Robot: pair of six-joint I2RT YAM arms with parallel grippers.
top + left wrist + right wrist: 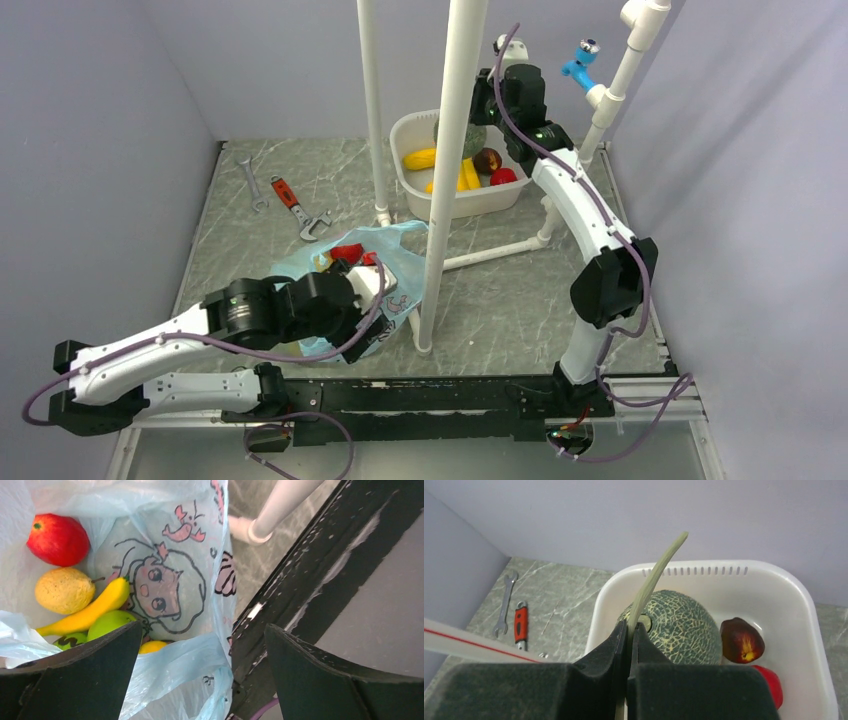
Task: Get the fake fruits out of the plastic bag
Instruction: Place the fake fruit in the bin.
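Note:
The light blue plastic bag (405,268) lies open on the table. In the left wrist view the bag (170,535) holds a red fruit (57,539), a rough yellow fruit (64,590), a banana (90,611), a light green fruit (107,624) and a small yellow one (152,646). My left gripper (200,665) is open over the bag's near rim. My right gripper (630,630) is shut on the pale stem (654,580) of a dark green netted melon (684,625), over the white tub (704,566).
The tub (405,130) also holds yellow fruits (420,158), a dark red-brown fruit (741,641) and a red one (769,685). A steel wrench (253,182) and a red-handled wrench (295,205) lie at the back left. White pipe posts (450,170) stand mid-table beside the bag.

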